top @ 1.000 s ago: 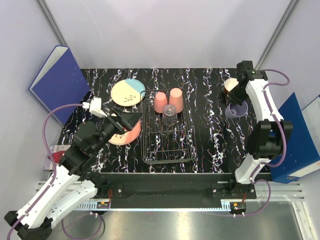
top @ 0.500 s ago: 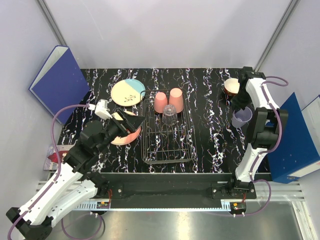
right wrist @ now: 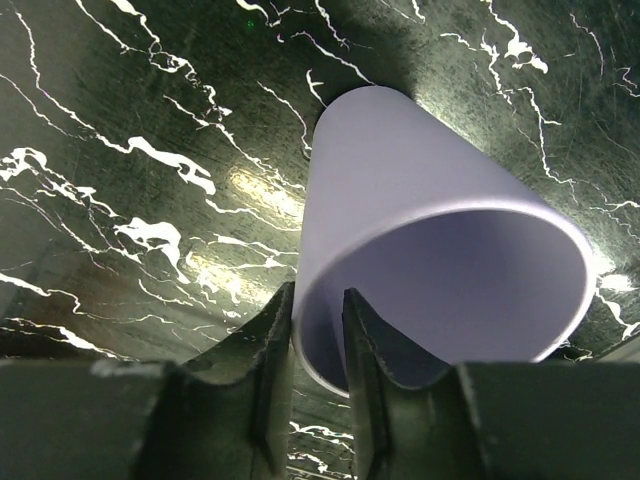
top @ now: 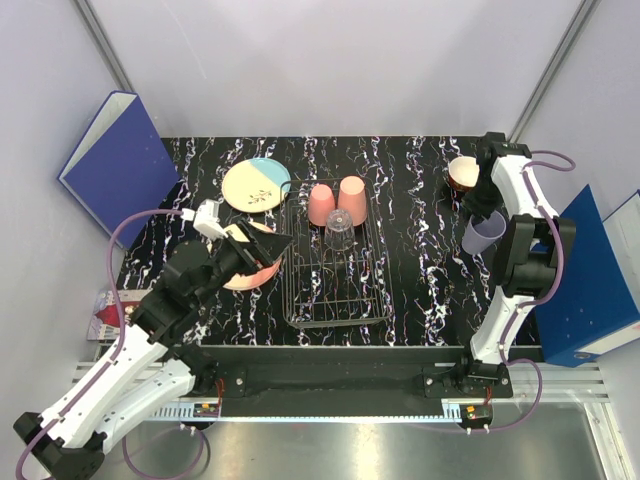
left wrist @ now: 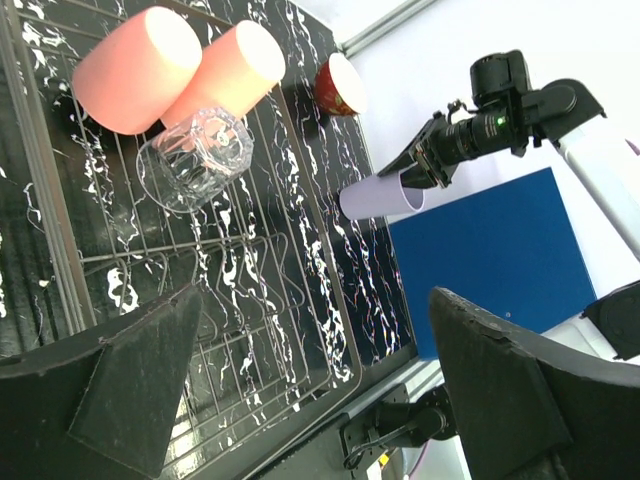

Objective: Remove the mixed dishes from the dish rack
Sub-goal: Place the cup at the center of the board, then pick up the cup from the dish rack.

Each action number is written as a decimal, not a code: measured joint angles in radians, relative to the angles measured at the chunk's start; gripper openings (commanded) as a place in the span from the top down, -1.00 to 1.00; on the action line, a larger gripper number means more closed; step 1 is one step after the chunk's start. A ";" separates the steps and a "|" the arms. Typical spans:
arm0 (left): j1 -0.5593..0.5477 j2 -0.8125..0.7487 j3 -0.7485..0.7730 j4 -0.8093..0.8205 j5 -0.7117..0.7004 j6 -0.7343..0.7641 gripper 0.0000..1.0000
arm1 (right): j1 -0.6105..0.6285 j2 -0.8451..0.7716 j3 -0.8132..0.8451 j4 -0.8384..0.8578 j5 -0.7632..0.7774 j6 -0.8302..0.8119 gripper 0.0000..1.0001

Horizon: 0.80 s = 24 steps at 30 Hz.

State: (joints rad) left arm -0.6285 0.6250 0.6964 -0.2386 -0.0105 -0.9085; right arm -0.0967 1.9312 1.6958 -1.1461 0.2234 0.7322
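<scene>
Nothing in the room can be read from where I stand: no words, brand, number or sign. The blue-and-cream plate (top: 256, 185) has a small dark mark on its cream half, too small to tell lettering from a drawing. At the left edge of the table a red and white printed thing (top: 103, 318) sticks out from under the arm, and its print is too small and too hidden to make out.
</scene>
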 measured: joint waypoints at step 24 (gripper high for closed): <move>0.000 0.174 0.091 -0.020 0.040 0.190 -0.98 | 0.154 -0.737 -0.152 0.303 -0.268 -0.087 -0.57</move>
State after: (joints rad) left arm -0.6285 0.7990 0.7872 -0.2588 0.0292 -0.7185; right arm 0.0574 1.1946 1.5440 -0.8429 -0.0444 0.6449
